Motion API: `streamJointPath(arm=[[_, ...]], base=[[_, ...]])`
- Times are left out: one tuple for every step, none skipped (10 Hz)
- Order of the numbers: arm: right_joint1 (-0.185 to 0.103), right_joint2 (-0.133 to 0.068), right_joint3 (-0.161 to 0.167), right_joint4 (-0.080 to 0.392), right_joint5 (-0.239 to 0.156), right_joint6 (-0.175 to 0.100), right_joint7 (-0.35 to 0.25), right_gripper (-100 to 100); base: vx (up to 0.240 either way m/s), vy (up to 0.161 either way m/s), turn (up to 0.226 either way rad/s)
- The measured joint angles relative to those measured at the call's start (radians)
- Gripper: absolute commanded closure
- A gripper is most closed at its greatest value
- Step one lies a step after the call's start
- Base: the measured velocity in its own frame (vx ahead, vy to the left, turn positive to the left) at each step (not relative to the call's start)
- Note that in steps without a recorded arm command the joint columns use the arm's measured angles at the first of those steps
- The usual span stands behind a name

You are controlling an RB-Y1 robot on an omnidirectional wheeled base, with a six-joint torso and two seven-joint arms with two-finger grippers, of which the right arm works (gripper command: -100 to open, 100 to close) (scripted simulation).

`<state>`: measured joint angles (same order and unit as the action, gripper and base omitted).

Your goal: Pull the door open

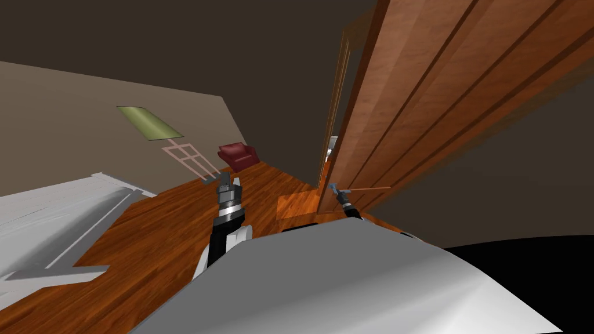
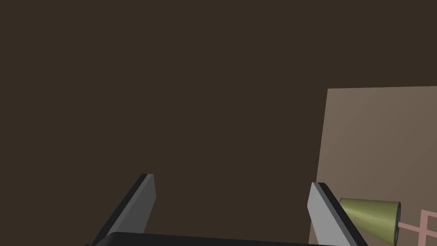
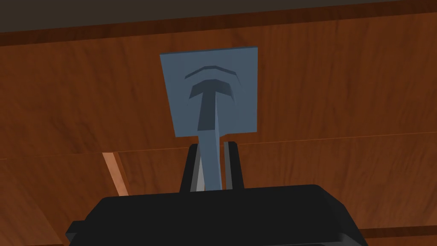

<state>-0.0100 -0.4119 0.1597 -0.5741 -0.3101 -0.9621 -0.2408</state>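
A brown panelled wooden door (image 1: 417,98) stands ajar at my right, swung toward me. Its blue-grey lever handle (image 3: 210,149) juts from a square blue-grey plate (image 3: 213,96) on the door face (image 3: 341,98). My right gripper (image 3: 211,166) is shut on the lever, its two fingers pressing the lever's sides. In the head view the right gripper (image 1: 335,189) sits at the door's near edge. My left gripper (image 1: 227,184) hangs out in front of me over the floor, open with nothing between its fingers (image 2: 141,205).
A dark red armchair (image 1: 238,155) stands at the far wall. A lamp with an olive shade (image 1: 149,122) on a pink frame stands left of it. A white counter-like piece (image 1: 52,220) runs along my left. Wooden floor (image 1: 168,232) lies between.
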Motion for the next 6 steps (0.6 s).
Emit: streamJointPath(arm=[[0.010, -0.009, 0.008, -0.010, 0.001, -0.008, -0.008, 100], [0.009, -0.017, 0.020, 0.001, 0.004, -0.024, -0.020, 100], [0.016, -0.024, 0.032, 0.007, 0.008, -0.040, -0.031, 100], [0.028, -0.031, 0.045, 0.000, 0.011, -0.052, -0.040, 100], [0.038, -0.040, 0.055, -0.001, 0.013, -0.066, -0.049, 100], [0.054, -0.052, 0.065, -0.015, 0.015, -0.072, -0.059, 100]], base=[[-0.215, -0.045, 0.121], [-0.183, -0.057, 0.097], [-0.205, -0.081, 0.103], [-0.203, -0.045, 0.125], [-0.206, -0.055, 0.110], [-0.174, -0.069, 0.086]])
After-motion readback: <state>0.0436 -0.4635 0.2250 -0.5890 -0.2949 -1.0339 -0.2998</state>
